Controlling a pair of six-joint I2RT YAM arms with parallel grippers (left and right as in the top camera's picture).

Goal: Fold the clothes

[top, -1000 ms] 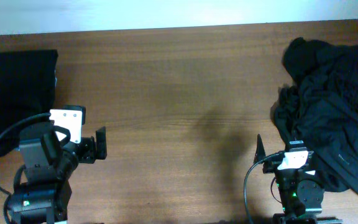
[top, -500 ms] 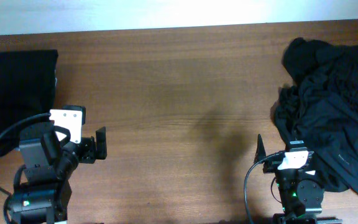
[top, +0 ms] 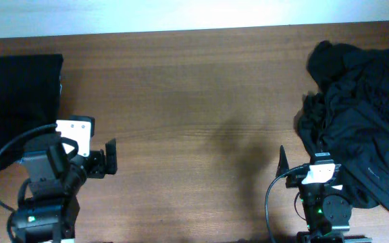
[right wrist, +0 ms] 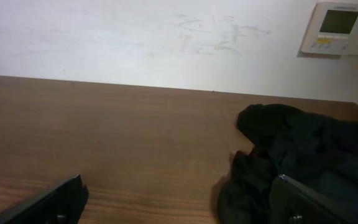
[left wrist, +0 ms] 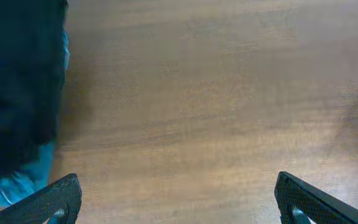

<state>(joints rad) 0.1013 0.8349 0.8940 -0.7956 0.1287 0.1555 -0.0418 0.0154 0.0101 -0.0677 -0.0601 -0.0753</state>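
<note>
Dark wooden tabletop [top: 194, 101] runs below a pale wall [right wrist: 135, 37] that carries a small control panel [right wrist: 337, 28]. We see a flat, squared-off black garment [top: 19, 101] at the far left edge. Faded blue cloth [left wrist: 17, 183] peeps from under it, probably the jeans. A rumpled heap of black clothes [top: 363, 115] sits at the right end, just beside the right arm [top: 319, 196]. Our left jaws are spread wide over bare wood near the flat garment, holding nothing. Our right jaws likewise stand apart and empty, with the heap's near edge ahead of them. We judge the heap soft, light and floppy, likely to sag and drag neighbouring layers along. We would therefore pinch a hem or seam at its outer edge, not its bulky middle.
</note>
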